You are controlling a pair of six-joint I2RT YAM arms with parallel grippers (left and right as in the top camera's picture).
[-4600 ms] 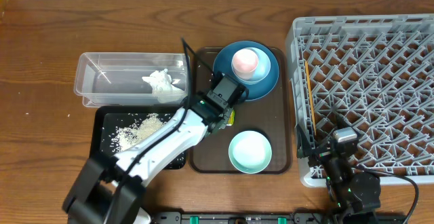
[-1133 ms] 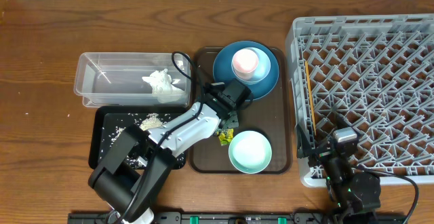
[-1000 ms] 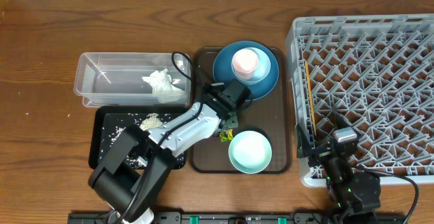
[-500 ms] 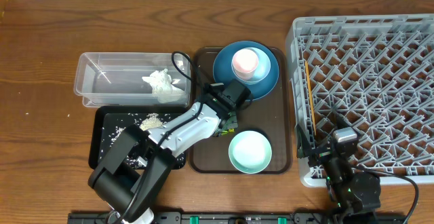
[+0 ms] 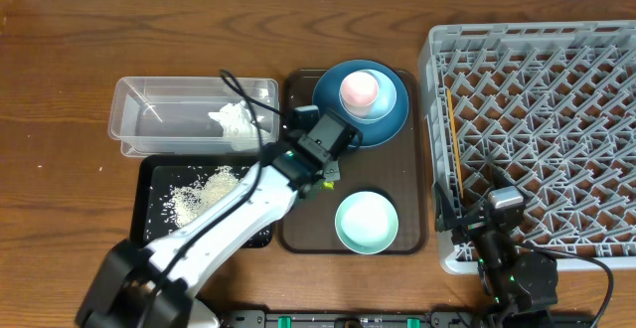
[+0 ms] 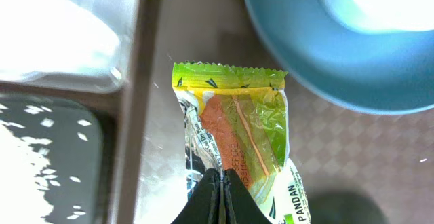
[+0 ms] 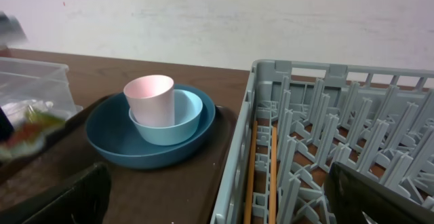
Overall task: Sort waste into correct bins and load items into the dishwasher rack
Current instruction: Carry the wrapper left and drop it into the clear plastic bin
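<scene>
Yellow-green wrapper (image 6: 234, 132) is pinched at one end by the closed left fingers (image 6: 207, 200) over the brown tray (image 6: 366, 163) beside the blue plate (image 6: 319, 68); I'd lift clear of the rim, carry to the clear tub (image 5: 174, 129) with the napkin (image 5: 234, 121), release low; right fingers (image 7: 68, 197) parked wide apart.

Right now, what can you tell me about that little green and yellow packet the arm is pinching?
The snack wrapper is a small, glossy plastic-film packet, crinkled, yellow-green with an orange-brown panel and the word PANDAN printed near one end. Its far end has a zigzag crimped seal. The left gripper is shut on its near end, and nothing else seems to touch it. It hangs over the brown tray, beside the dark-blue plate.
</scene>
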